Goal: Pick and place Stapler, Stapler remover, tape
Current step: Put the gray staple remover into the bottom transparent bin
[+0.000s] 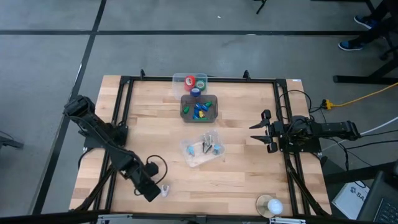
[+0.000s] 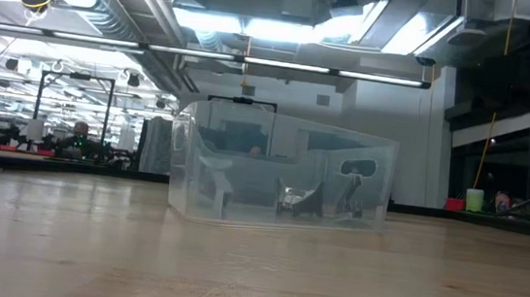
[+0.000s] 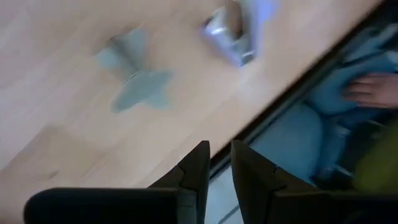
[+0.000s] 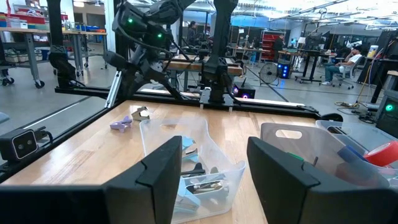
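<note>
Two staple removers beside left tool.

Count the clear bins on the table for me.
3. The far bin at the far edge holds the tape rolls; the middle bin sits just nearer; the near bin is toward the table's centre. None appears hidden.

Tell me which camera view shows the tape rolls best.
The high view: the tape rolls, red, green and blue, lie in a clear bin at the table's far edge, seen from above. The right wrist view catches only a red sliver at its edge. The low and left wrist views show none.
</note>
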